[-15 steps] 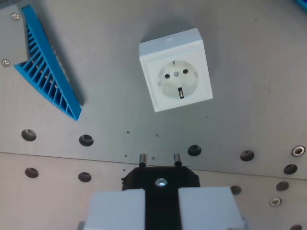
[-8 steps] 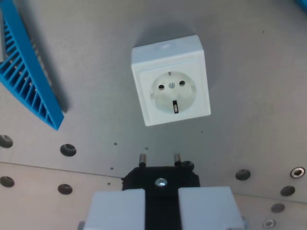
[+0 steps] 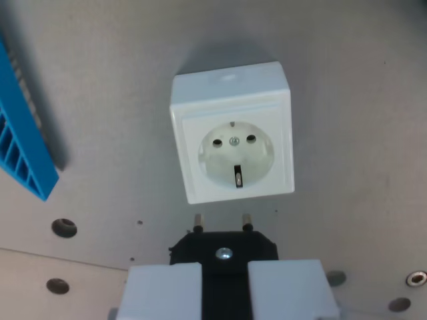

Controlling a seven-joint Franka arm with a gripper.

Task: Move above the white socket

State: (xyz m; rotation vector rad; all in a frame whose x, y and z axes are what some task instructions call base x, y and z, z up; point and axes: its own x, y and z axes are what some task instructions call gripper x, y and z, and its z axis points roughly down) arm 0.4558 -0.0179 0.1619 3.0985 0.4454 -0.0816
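Observation:
The white socket (image 3: 233,137) is a square box with a round two-hole face, lying on the grey plate at the middle of the wrist view. My gripper (image 3: 224,268) is at the bottom edge, its two pale fingers (image 3: 164,290) shut on a black plug (image 3: 223,248). The plug's two metal pins (image 3: 197,222) point toward the socket and end just short of its near edge in the picture. The gripper's lower part is cut off by the frame.
A blue ribbed part (image 3: 20,147) lies at the wrist view's left edge. The grey plate (image 3: 347,80) has round holes (image 3: 64,227) at lower left and a screw (image 3: 417,278) at lower right. A plate seam runs across the lower left.
The camera has moved: the socket now looks larger and sits lower and nearer the plug pins, and the blue part has slid toward the left edge. The grip on the plug is unchanged.

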